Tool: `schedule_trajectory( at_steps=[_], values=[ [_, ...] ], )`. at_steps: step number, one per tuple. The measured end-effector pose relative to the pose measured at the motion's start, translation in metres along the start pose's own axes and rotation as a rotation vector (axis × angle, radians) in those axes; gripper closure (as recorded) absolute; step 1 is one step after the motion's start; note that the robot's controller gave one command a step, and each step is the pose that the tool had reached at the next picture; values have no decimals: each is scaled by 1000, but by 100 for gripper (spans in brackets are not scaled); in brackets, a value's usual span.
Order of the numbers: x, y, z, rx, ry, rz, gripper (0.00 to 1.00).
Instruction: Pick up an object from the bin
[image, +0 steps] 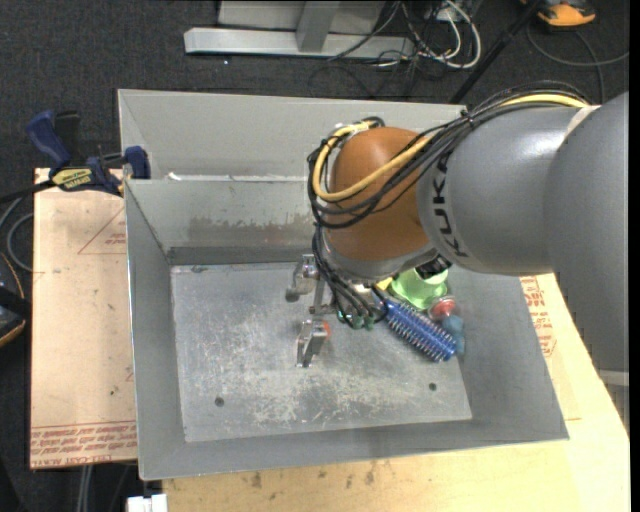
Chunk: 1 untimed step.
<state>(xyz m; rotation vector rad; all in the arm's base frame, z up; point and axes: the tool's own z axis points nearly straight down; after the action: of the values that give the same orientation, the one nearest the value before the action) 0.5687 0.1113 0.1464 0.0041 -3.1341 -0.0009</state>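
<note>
- The grey arm (520, 190) comes in from the right and covers the upper right part of the bin.
- The grey metal bin (250, 390) sits below it with sloping walls. Its flat, scuffed floor is bare across the left half and along the front.
- The orange cover (375, 200) on the wrist hangs over the back middle of the bin, with black and yellow cables looped round it.
- The end effector (306, 314) points down near the middle of the bin floor. Its two metal fingers (298, 282) stand apart, so it is open. I see nothing between them, only bare metal floor underneath.
- A blue bristled brush (422, 332) lies slantwise on the floor just to the right of the end effector. It is the nearest loose thing and no finger touches it.
- A pale green object (420, 287) sits just behind the brush, partly under the wrist, so I cannot tell its shape.
- A small red piece (444, 308) and a small blue-grey piece (453, 324) sit close together at the brush's right end.
</note>
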Motion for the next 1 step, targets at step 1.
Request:
schedule_trajectory(
  at_steps=[1],
  values=[
    [-16,-55,68,-2,-12,19,0]
  ],
)
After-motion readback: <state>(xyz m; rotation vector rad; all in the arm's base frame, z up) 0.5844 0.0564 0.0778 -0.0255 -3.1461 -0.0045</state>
